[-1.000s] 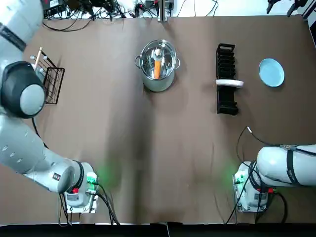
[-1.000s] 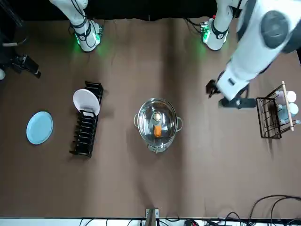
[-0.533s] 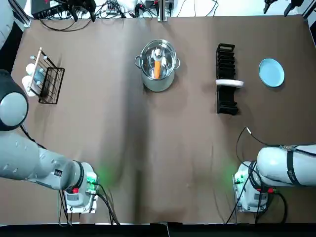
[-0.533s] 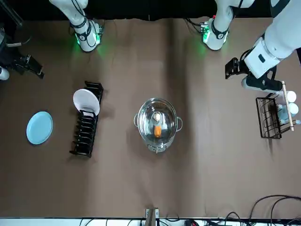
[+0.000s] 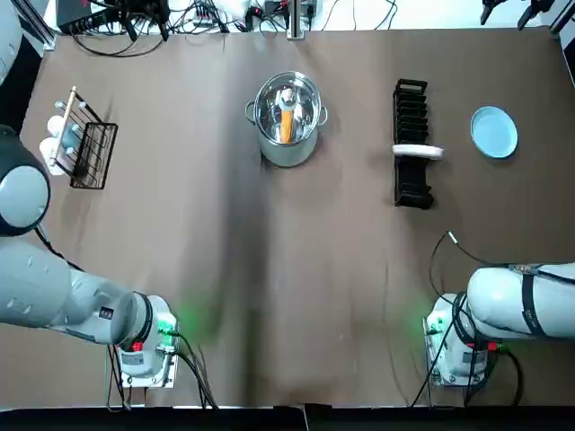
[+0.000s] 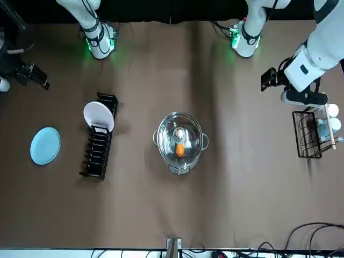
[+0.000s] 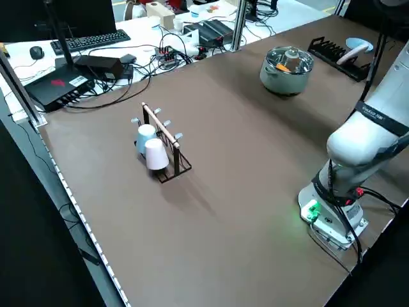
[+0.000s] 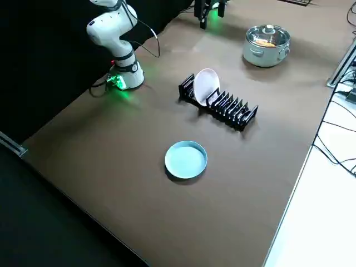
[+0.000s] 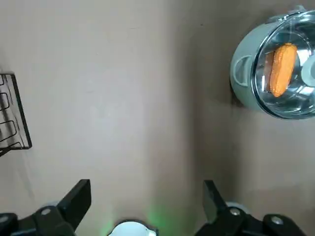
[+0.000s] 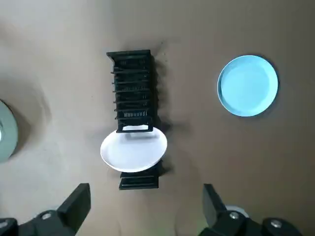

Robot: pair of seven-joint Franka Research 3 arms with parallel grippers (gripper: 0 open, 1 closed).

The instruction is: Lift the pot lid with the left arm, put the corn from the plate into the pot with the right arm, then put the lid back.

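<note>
Left claw [image 9: 147, 189] hangs high over the counter [image 5: 296, 287] by its left edge, on the robot's side of the wire rack [image 5: 87, 151], and its two fingers stand spread apart with only bare counter showing between them. Right claw [image 10: 143, 191] is also raised well above the counter on the right-hand side, fingers likewise spread wide and gripping nothing (its wrist camera looks straight down on the dish rack and the blue plate). Close to the middle of the far edge stands the pot [image 5: 287, 121], upright, with its glass lid [image 6: 179, 138] seated on the rim. Through the glass the corn [image 6: 180, 148] shows as an orange piece lying inside the pot, just beside the lid's knob as seen from above. Toward the far right corner lies the blue plate [image 5: 494, 131], flat on the counter and well apart from the pot. Between pot and blue plate sits the black dish rack [image 5: 411, 117], running from the far edge toward the robot, and a white plate [image 5: 418, 151] stands on edge in one of its slots nearer the robot's end. Two cups [image 7: 153, 155] hang on the wire rack, one white and one pale blue.
</note>
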